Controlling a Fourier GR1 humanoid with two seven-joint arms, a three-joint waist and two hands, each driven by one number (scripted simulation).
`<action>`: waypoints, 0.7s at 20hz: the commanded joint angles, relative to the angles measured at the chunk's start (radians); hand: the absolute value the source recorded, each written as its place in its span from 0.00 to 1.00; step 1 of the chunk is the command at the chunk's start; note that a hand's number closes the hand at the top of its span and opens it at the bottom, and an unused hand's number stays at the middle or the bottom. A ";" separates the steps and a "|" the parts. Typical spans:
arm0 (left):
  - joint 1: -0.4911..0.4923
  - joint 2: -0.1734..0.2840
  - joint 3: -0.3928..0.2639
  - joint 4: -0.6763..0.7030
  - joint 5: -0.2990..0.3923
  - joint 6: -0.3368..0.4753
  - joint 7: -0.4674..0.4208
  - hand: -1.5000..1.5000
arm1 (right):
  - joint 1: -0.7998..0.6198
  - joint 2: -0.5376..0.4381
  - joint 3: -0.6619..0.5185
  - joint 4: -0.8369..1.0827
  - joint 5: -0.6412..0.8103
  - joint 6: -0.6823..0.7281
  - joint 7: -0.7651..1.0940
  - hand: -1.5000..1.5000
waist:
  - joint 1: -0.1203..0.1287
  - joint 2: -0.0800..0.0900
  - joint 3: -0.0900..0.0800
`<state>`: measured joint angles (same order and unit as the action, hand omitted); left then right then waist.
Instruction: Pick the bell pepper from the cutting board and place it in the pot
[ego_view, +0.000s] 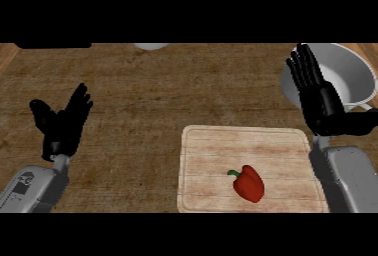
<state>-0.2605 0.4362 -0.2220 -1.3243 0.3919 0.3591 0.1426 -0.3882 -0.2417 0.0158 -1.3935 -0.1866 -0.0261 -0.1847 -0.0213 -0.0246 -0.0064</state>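
- Red bell pepper (249, 183) lying near cutting board's (214, 145) front edge, ungrasped.
- Right hand (319, 97) open, overlapping pot (353, 70) rim; left hand (63, 122) open, resting.
- Risk: pepper probably rolling off under a poorly centred grasp.

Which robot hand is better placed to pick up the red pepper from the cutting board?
The right robot hand, probably. It is open beside the cutting board on the pepper's side, and the pot is right by it. The left robot hand is open too, but farther off across bare counter.
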 joint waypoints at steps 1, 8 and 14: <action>-0.037 -0.029 -0.005 0.001 -0.015 0.003 -0.006 0.50 | 0.000 0.000 0.093 -0.069 -0.038 0.137 0.067 0.00 | 0.012 0.022 0.006; -0.033 -0.084 -0.082 -0.077 0.005 -0.042 -0.004 0.50 | -0.186 -0.136 0.455 -0.201 0.240 0.461 -0.007 1.00 | 0.054 -0.020 0.000; 0.065 -0.070 -0.075 -0.216 -0.008 -0.006 0.007 0.50 | 0.114 -0.278 0.334 -0.293 0.146 0.609 -0.506 0.00 | 0.017 0.018 0.009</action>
<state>-0.2429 0.3788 -0.2824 -1.4880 0.3930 0.3360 0.1477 -0.3442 -0.4059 0.3727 -1.6088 -0.0616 0.4833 -0.4828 0.0115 -0.0114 0.0006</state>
